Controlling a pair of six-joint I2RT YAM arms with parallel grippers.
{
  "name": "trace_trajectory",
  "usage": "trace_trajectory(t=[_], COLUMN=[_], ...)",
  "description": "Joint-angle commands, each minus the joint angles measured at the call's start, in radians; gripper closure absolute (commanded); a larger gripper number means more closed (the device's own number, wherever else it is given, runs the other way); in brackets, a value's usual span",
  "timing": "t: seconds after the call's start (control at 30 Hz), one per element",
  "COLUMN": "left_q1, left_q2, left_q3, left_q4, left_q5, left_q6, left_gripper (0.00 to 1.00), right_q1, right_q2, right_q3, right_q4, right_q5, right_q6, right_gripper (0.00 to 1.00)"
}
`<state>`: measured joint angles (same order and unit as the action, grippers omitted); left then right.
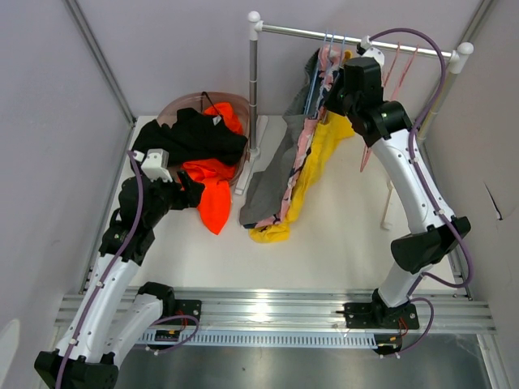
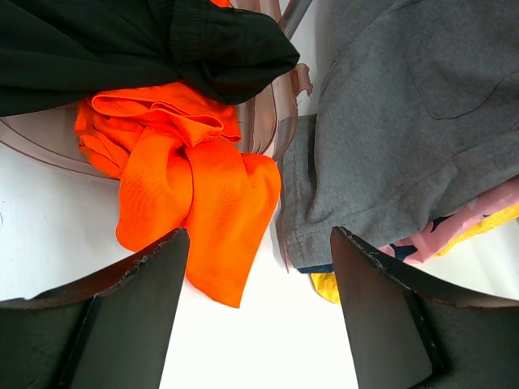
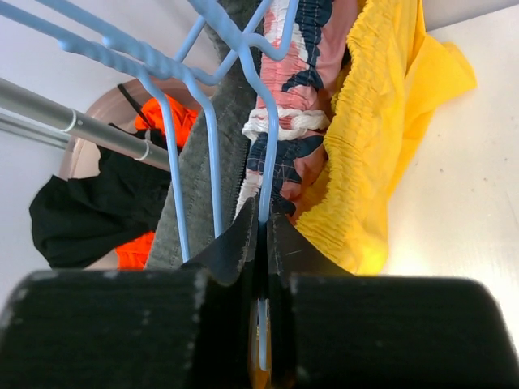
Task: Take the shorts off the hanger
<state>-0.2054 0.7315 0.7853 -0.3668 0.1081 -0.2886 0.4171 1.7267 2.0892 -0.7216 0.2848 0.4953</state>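
Nearest you, well short of the rail [image 1: 308, 32], left claw [image 1: 191, 193] [image 2: 259, 237]: jaws spread wide with nothing between them, well above the table [image 1: 340, 243].
Orange shorts [image 1: 212, 198] [image 2: 195, 194]: left of the rail's left post, just ahead of your left claw, spilling from the bowl onto the table.
Black shorts [image 1: 190, 134] [image 2: 122, 49]: left of the same post, heaped on the orange pair and draped over the bowl's edge.
Bowl [image 1: 235, 101] [image 2: 268, 130]: against the foot of the rail's left post.
Grey shorts [image 1: 272, 182] [image 2: 389, 121]: hanging under the rail, leftmost of three, lower end lying on the table.
Pink shorts [image 1: 302, 154] [image 3: 296, 73]: under the rail, pressed between grey and yellow.
Yellow shorts [image 1: 312, 170] [image 3: 381, 121]: under the rail, rightmost, tail reaching the table.
Right claw [image 1: 328, 104] [image 3: 263, 219]: just below the rail, pinched tight on a blue wire.
Hanger [image 3: 270, 162]: hooked on the rail, its wire caught in your right claw, pink cloth beside it.
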Motion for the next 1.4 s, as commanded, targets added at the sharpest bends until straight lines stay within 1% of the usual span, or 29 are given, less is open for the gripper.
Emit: trace_trajectory(t=[0.0,0.1,0.13,0.17,0.2,0.27,0.37,0.4,0.43,0.47,0.53,0.57,0.6,0.63,0.67,0.77,0.8,0.87,0.97,1.03,1.07,1.17,1.37], left_q1=[-0.008,-0.009,-0.011,-0.015,-0.025,-0.045,-0.112,-0.168,-0.201,-0.263,-0.339,-0.380,-0.469,-0.509,-0.581,-0.684,-0.742,-0.802,-0.833,-0.856,-0.862,-0.891,-0.937], left_q2=[-0.012,-0.012,-0.012,-0.018,-0.023,-0.036,-0.031,-0.024,-0.014,0.003,0.022,0.029,0.051,0.066,0.086,0.179,0.207,0.296,0.408,0.457,0.503,0.574,0.646], left_q3=[0.005,0.005,0.008,0.008,0.008,0.000,0.005,0.011,0.020,0.047,0.063,0.083,0.095,0.113,0.120,0.166,0.199,0.224,0.307,0.336,0.380,0.429,0.434], left_q4=[0.029,0.032,0.034,0.043,0.051,0.086,0.138,0.146,0.149,0.152,0.176,0.189,0.204,0.245,0.270,0.367,0.431,0.468,0.534,0.557,0.559,0.565,0.598], left_q5=[0.008,0.033,0.042,0.051,0.077,0.110,0.185,0.202,0.211,0.215,0.200,0.180,0.162,0.141,0.140,0.130,0.122,0.099,0.123,0.137,0.142,0.157,0.099], left_q6=[-0.011,0.000,0.006,0.017,0.023,0.037,0.058,0.063,0.071,0.077,0.081,0.088,0.089,0.089,0.085,0.088,0.094,0.109,0.111,0.111,0.109,0.108,0.126], left_gripper=[0.24,0.23,0.23,0.21,0.18,0.15,0.11,0.10,0.09,0.08,0.07,0.06,0.05,0.04,0.04,0.03,0.04,0.04,0.03,0.03,0.03,0.03,0.04], right_q1=[0.006,0.006,0.008,0.006,0.008,0.008,0.008,0.006,0.008,0.008,0.017,0.022,0.026,0.038,0.046,0.081,0.091,0.112,0.127,0.134,0.135,0.135,0.135], right_q2=[0.001,-0.015,-0.019,-0.022,-0.024,-0.036,-0.084,-0.099,-0.114,-0.151,-0.197,-0.226,-0.286,-0.317,-0.344,-0.420,-0.440,-0.455,-0.478,-0.487,-0.498,-0.515,-0.538], right_q3=[0.018,0.038,0.070,0.093,0.120,0.192,0.224,0.221,0.209,0.197,0.154,0.082,0.040,-0.003,-0.079,-0.158,-0.190,-0.215,-0.245,-0.256,-0.262,-0.277,-0.282], right_q4=[0.037,0.019,0.008,-0.024,-0.042,-0.090,-0.111,-0.116,-0.119,-0.124,-0.125,-0.107,-0.092,-0.075,-0.050,-0.035,-0.036,-0.039,-0.048,-0.053,-0.055,-0.050,-0.061], right_q5=[0.031,0.059,0.069,0.094,0.106,0.140,0.158,0.160,0.162,0.160,0.165,0.163,0.162,0.159,0.156,0.152,0.155,0.159,0.154,0.154,0.155,0.157,0.149], right_q6=[-0.003,-0.027,-0.037,-0.044,-0.061,-0.076,-0.090,-0.087,-0.086,-0.081,-0.054,-0.044,-0.032,-0.018,0.006,0.052,0.060,0.075,0.086,0.092,0.091,0.091,0.100], right_gripper=[1.00,1.00,1.00,1.00,1.00,1.00,1.00,1.00,1.00,1.00,1.00,1.00,1.00,1.00,1.00,1.00,1.00,1.00,1.00,1.00,1.00,1.00,1.00])
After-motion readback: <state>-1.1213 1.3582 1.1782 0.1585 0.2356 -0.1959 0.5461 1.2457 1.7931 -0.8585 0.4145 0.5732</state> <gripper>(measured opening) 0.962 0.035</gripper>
